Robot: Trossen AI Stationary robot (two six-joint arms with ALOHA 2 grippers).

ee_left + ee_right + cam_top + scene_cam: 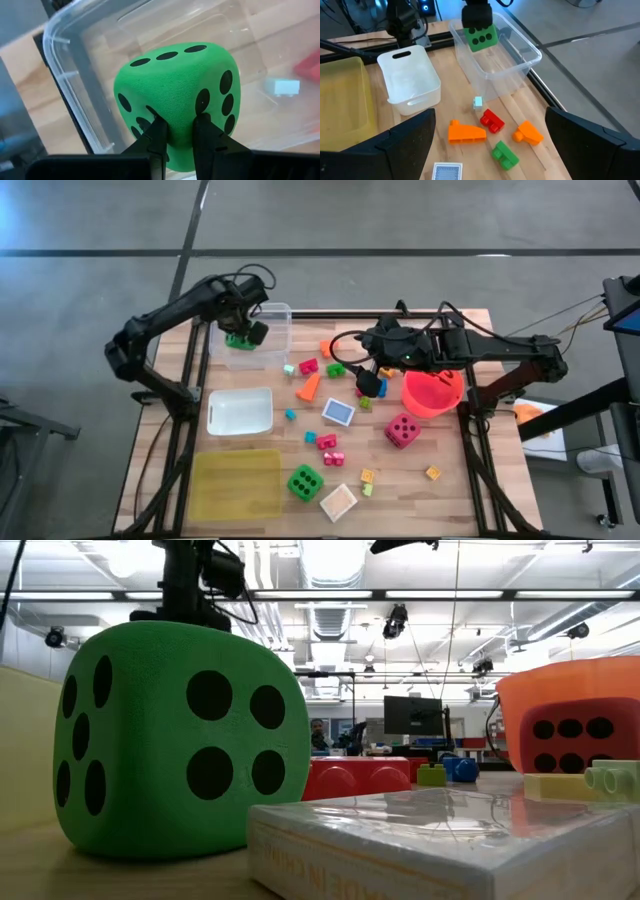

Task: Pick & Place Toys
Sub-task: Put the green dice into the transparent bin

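Observation:
A green die (pixel 175 80) with black dots hangs over the clear tub (pixel 272 320) at the far left, with my left gripper (pixel 246 328) shut on it. In the right wrist view, the die (pixel 481 37) is at about the height of the tub's rim (pixel 520 67). My right gripper (pixel 368 384) hovers open over the table's middle, above small blocks: orange (pixel 465 132), red (pixel 492 121) and green (pixel 504 153). A second green die (pixel 305 482) and a pink die (pixel 402 430) rest on the table nearer the front. My left gripper pinches the green die between its two fingers (pixel 157 135), on a narrow part of its upper side (pixel 180 132), where the soft surface is dented in. The fingers come from above, pointing down. The die hangs below them over the tub's inside, lifted clear of the table.
A white tub (pixel 240 412) and a yellow tub (pixel 237 483) stand at the near left. The red-orange bucket (pixel 432 392) is beside my right gripper. Flat cards (pixel 338 412) (pixel 338 502) and more small blocks (pixel 330 444) are scattered over the middle and front.

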